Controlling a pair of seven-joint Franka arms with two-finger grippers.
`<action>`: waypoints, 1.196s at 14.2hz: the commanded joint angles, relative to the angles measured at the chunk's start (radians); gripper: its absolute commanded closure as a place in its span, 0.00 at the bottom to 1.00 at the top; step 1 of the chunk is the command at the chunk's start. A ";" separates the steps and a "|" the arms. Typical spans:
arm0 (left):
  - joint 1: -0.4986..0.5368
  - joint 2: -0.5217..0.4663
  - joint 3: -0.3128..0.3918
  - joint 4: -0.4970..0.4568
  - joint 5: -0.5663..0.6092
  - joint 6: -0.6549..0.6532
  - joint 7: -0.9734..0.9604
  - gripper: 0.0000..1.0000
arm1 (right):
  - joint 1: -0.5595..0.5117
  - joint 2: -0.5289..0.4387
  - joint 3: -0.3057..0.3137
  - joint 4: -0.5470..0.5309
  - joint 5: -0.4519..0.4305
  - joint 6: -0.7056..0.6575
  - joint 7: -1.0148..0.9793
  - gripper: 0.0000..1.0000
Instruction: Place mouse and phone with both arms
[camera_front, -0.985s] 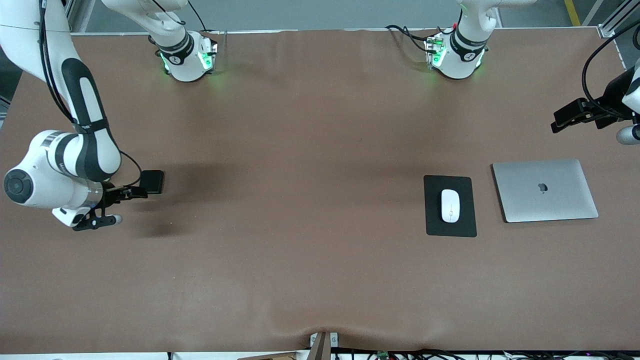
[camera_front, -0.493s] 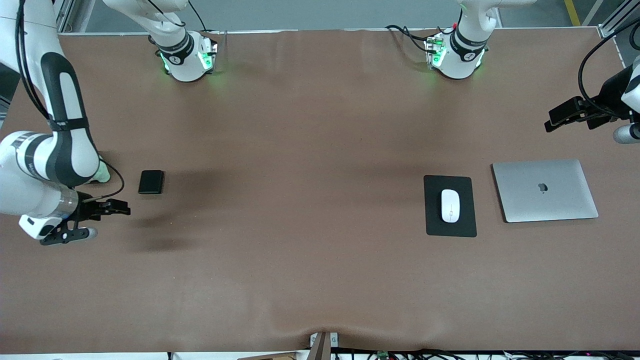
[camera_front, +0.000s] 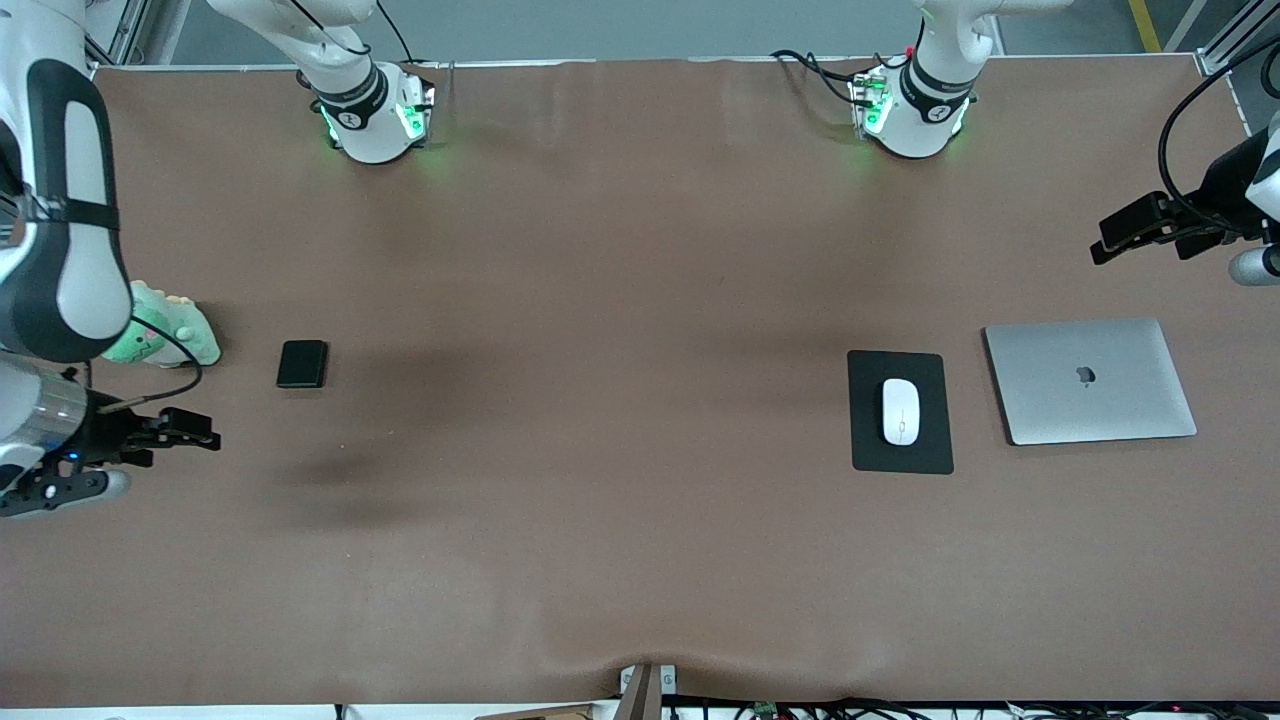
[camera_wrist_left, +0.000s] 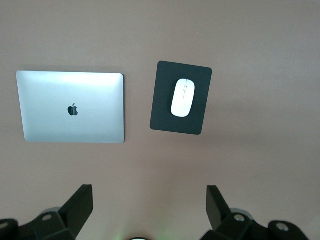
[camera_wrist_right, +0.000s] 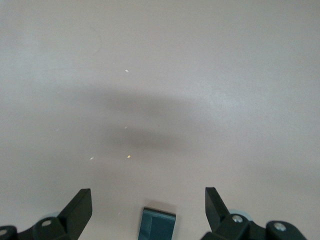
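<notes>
Front view: a wide brown tabletop (camera_front: 600, 400) with two white robot arms based along its top edge. The phone (camera_front: 302, 363), a small black slab with rounded corners, lies flat toward the right arm's end of the tabletop, about midway between the robots' edge and the camera's edge. Just beside it, closer to that end edge, sits a pale green soft toy (camera_front: 165, 338), partly covered by the right arm. The mouse (camera_front: 901, 411), a glossy white oval with a thin centre line, rests in the middle of a black mouse pad (camera_front: 899, 455) toward the left arm's end. A closed silver laptop (camera_front: 1090, 380) lies beside the pad, nearer that end edge, not touching it. The right gripper (camera_front: 190, 438) hangs over the tabletop near the right arm's end edge, holding nothing. The left gripper (camera_front: 1125, 235) hangs over the left arm's end edge, above the bare surface between the laptop and the robots' edge.

Left wrist view: the left gripper's two fingers (camera_wrist_left: 77, 205) stand wide apart and empty. Below them lie the laptop (camera_wrist_left: 70, 106), the mouse pad (camera_wrist_left: 165, 112) and the mouse (camera_wrist_left: 183, 97), its centre line clear here.

Right wrist view: the right gripper's fingers (camera_wrist_right: 80, 207) are spread wide, nothing between them. Only an end of the phone (camera_wrist_right: 158, 224) shows, looking bluish, on bare tabletop with a soft shadow.
</notes>
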 joint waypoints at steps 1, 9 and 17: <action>-0.004 -0.008 -0.004 0.001 0.046 0.000 0.064 0.00 | -0.019 0.000 0.027 0.088 -0.006 -0.113 0.027 0.00; -0.004 -0.005 -0.015 0.013 0.104 -0.040 0.110 0.00 | 0.010 -0.071 0.020 0.260 -0.024 -0.405 0.159 0.00; -0.003 0.004 -0.015 0.016 0.123 -0.038 0.128 0.00 | 0.068 -0.311 0.017 0.105 -0.081 -0.483 0.283 0.00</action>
